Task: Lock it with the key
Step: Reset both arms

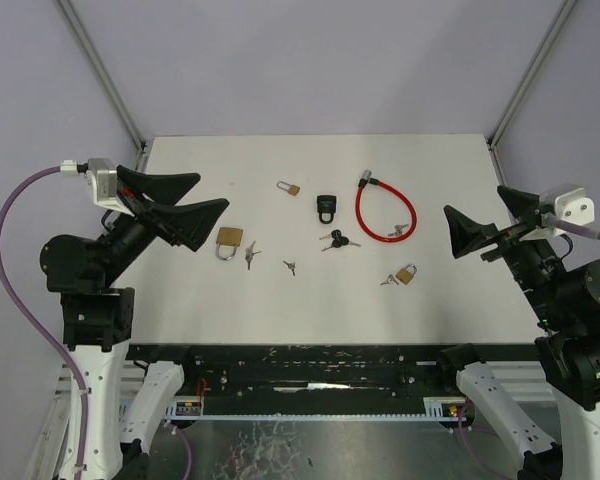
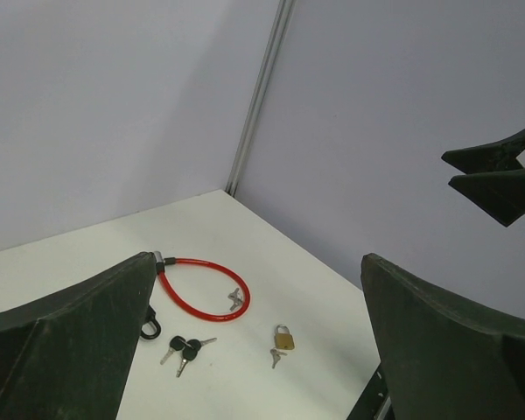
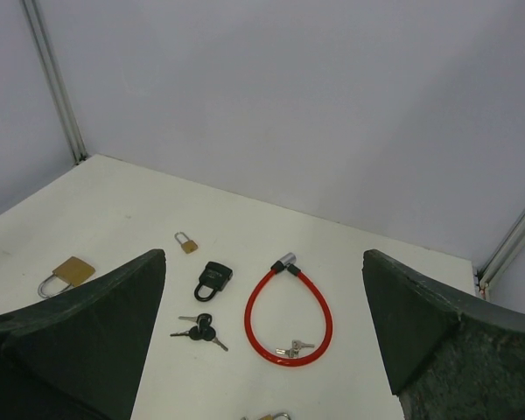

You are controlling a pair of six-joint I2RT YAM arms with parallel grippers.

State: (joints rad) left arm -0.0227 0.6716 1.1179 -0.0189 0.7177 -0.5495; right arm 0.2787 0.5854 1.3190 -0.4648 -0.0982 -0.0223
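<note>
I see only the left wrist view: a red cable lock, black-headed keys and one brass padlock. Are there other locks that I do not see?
Observer: Yes. A large brass padlock lies close to the open left claw, outside your view.
Operator: Is a key near it?
Observer: A silver key lies right beside it.
Operator: Anything farther back?
Observer: A tiny brass padlock, left of the black padlock.

Brass padlock point(image 3: 267, 416) cut off, black padlock point(image 2: 149, 327) seemingly half-hidden
</note>
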